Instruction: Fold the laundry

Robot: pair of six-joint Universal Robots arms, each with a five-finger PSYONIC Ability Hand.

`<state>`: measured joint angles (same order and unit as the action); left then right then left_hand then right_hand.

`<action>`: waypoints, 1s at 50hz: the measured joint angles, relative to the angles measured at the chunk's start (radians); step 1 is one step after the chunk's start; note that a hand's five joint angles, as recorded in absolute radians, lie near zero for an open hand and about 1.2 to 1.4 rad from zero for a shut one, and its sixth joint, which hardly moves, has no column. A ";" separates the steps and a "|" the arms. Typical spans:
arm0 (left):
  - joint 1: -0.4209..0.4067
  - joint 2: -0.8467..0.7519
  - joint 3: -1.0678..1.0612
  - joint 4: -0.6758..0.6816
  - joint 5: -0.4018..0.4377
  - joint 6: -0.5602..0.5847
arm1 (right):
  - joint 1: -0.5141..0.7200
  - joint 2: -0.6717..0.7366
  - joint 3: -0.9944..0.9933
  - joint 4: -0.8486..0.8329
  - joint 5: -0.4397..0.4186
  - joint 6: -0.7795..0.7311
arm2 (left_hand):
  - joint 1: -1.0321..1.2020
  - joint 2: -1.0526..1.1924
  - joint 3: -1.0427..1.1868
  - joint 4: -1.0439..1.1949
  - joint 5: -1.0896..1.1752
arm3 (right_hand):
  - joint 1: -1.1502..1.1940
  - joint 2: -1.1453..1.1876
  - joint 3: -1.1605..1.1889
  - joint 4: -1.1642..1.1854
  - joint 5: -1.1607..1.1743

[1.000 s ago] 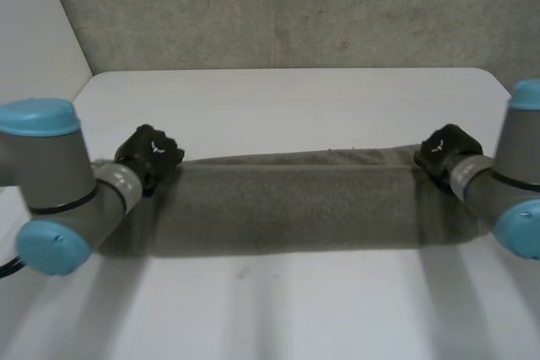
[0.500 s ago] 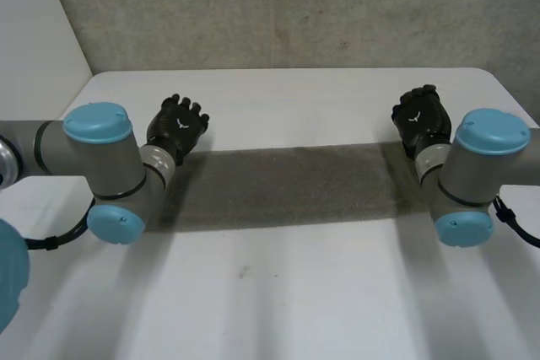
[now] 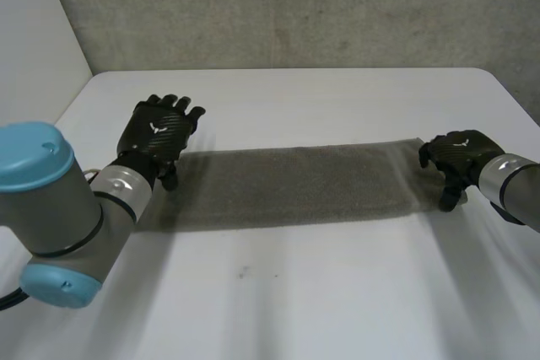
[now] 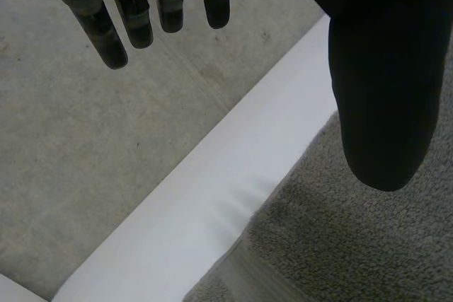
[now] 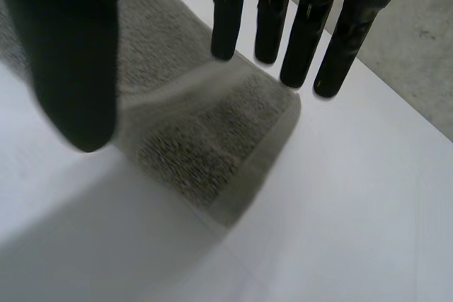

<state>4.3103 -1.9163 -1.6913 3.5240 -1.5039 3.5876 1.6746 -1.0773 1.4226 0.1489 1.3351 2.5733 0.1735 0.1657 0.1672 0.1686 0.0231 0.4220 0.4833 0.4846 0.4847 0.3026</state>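
Observation:
A grey towel (image 3: 295, 185) lies flat on the white table (image 3: 337, 292) as a long folded strip running left to right. My left hand (image 3: 159, 137) hovers over the strip's left end, open, with its fingers (image 4: 106, 33) straight and its thumb (image 4: 382, 90) held apart above the cloth (image 4: 368, 245). My right hand (image 3: 456, 156) sits at the strip's right end, fingers pointing left. In the right wrist view its fingers (image 5: 304, 40) are straight and spread from the thumb (image 5: 71, 68), with the towel's end (image 5: 205, 125) lying loose under the palm.
The table's far edge (image 4: 212, 196) runs just beyond the left hand, with grey floor (image 3: 295, 14) behind it. A pale wall (image 3: 34, 40) stands at the far left. Bare tabletop stretches in front of the towel.
Both hands have let go of the towel's ends and opened. The towel has settled flat. The left hand rose over its end; the right hand moved outward and down to the right end.

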 measured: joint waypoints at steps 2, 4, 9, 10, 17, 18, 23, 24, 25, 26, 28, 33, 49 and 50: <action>0.002 0.007 -0.021 0.024 0.000 -0.015 | -0.016 0.010 0.008 -0.025 -0.006 -0.002 | 0.000 0.000 0.000 0.000 0.000 | 0.065 0.085 0.079 0.079 0.070; 0.003 0.010 -0.037 0.046 0.000 -0.025 | -0.023 0.016 0.012 -0.038 -0.009 -0.004 | 0.000 0.000 0.000 0.000 0.000 | 0.078 0.101 0.099 0.095 0.085; 0.006 0.010 -0.074 0.110 0.001 -0.037 | -0.051 0.065 0.029 -0.127 -0.019 -0.016 | 0.000 -0.001 0.000 -0.001 0.000 | 0.105 0.133 0.132 0.133 0.119; 0.006 0.009 -0.077 0.114 0.001 -0.037 | -0.053 0.069 0.030 -0.132 -0.019 -0.017 | 0.000 -0.001 0.000 -0.001 0.000 | 0.105 0.133 0.132 0.133 0.120; 0.007 0.007 -0.088 0.127 0.001 -0.035 | -0.068 0.116 0.033 -0.154 -0.017 -0.023 | 0.000 -0.001 0.000 -0.001 0.000 | 0.121 0.150 0.152 0.152 0.139; 0.006 0.007 -0.089 0.127 0.001 -0.034 | -0.071 0.124 0.032 -0.157 -0.016 -0.023 | 0.000 -0.001 0.000 -0.001 0.000 | 0.273 0.299 0.300 0.299 0.274; 0.003 0.007 -0.091 0.127 0.000 -0.033 | -0.085 0.146 0.023 -0.209 -0.001 -0.029 | 0.000 -0.001 0.000 -0.001 0.000 | 0.527 0.693 0.695 0.701 0.661; 0.003 0.007 -0.093 0.127 0.000 -0.033 | -0.090 0.145 0.021 -0.227 0.008 -0.036 | 0.000 -0.001 0.000 -0.001 0.000 | 0.527 0.693 0.697 0.705 0.663; 0.002 0.007 -0.093 0.127 0.000 -0.033 | -0.093 0.145 0.021 -0.235 0.013 -0.040 | 0.000 -0.001 0.000 -0.001 0.000 | 0.527 0.693 0.697 0.705 0.663; 0.002 0.007 -0.094 0.127 -0.001 -0.033 | -0.096 0.144 0.020 -0.244 0.019 -0.046 | 0.000 -0.001 0.000 -0.001 0.000 | 0.527 0.693 0.697 0.705 0.663; 0.000 0.010 -0.097 0.126 -0.001 -0.033 | -0.105 0.134 0.019 -0.276 0.061 -0.090 | 0.000 -0.001 0.000 -0.001 0.000 | 0.527 0.693 0.697 0.706 0.664; -0.001 0.019 -0.104 0.127 -0.001 -0.034 | -0.122 0.100 0.018 -0.328 0.180 -0.241 | 0.000 -0.001 0.000 -0.001 0.000 | 0.527 0.693 0.697 0.707 0.669; 0.003 0.045 -0.111 0.129 -0.007 -0.037 | 0.161 -0.027 0.025 -0.531 0.042 -0.140 | 0.000 -0.001 0.000 -0.001 0.000 | 0.535 0.693 0.707 0.707 0.682; 0.004 0.051 -0.112 0.130 -0.007 -0.037 | 0.218 -0.027 0.027 -0.560 0.007 -0.120 | 0.000 -0.001 0.000 -0.001 0.000 | 0.535 0.693 0.707 0.707 0.682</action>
<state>4.3140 -1.8650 -1.8036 3.6536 -1.5113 3.5502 1.8929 -1.1040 1.4495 -0.4108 1.3417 2.4534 0.1732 0.1648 0.1670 0.1675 0.0231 0.9572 1.1764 1.1913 1.1919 0.9843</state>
